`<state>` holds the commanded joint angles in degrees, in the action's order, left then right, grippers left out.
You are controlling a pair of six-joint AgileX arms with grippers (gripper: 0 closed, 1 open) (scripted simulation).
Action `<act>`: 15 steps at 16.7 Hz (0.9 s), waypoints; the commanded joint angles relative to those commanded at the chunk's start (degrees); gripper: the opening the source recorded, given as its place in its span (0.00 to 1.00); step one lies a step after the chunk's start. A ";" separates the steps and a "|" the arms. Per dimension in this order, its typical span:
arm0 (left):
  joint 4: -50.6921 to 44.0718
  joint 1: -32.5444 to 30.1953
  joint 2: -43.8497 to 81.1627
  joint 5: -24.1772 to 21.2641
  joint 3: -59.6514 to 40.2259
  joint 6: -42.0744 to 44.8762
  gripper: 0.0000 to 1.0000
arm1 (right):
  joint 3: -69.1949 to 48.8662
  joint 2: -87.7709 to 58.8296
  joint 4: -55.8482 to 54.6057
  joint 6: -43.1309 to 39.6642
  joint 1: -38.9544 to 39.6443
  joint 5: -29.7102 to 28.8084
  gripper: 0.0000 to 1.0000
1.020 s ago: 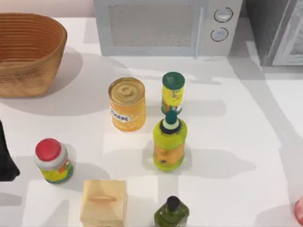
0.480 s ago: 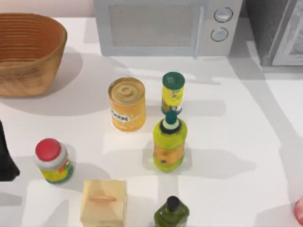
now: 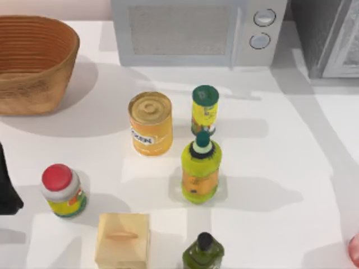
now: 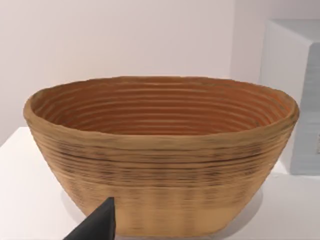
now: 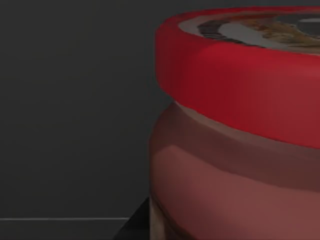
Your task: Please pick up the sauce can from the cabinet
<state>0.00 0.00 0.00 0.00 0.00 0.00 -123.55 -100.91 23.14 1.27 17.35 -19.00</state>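
Right wrist view: sauce can (image 5: 235,165) close up, red lid, dark cabinet wall (image 5: 75,100) behind.
Right tool: grip state cannot tell.
Left tool (image 3: 7,188): parked at surface's (image 3: 280,168) left edge, near basket (image 4: 160,155); grip state cannot tell.
Cabinet (image 3: 328,36): far right corner.

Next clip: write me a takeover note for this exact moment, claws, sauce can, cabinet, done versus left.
Left claw: parked at the table's left edge, facing the wicker basket.
Right claw: its wrist camera is close up on the sauce can, red lid up, dark wall behind; a grip cannot be confirmed.
Cabinet: far right corner, beside the microwave.
Done: right arm has reached the can.
Left: confirm the grasp, then lift it clear.
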 joint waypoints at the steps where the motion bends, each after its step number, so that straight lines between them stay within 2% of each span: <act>1: 0.00 0.00 0.00 0.00 0.00 0.00 1.00 | 0.00 0.00 0.00 0.00 0.00 0.00 0.00; 5: 0.00 0.00 0.00 0.00 0.00 0.00 1.00 | -0.01 0.96 0.92 0.17 1.04 -0.89 0.00; 15: 0.00 0.00 0.00 0.00 0.00 0.00 1.00 | 1.39 20.67 19.43 0.33 17.08 -16.60 0.00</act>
<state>0.00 0.00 0.00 0.00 0.00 0.00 -122.16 -80.24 42.57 1.60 34.43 -35.60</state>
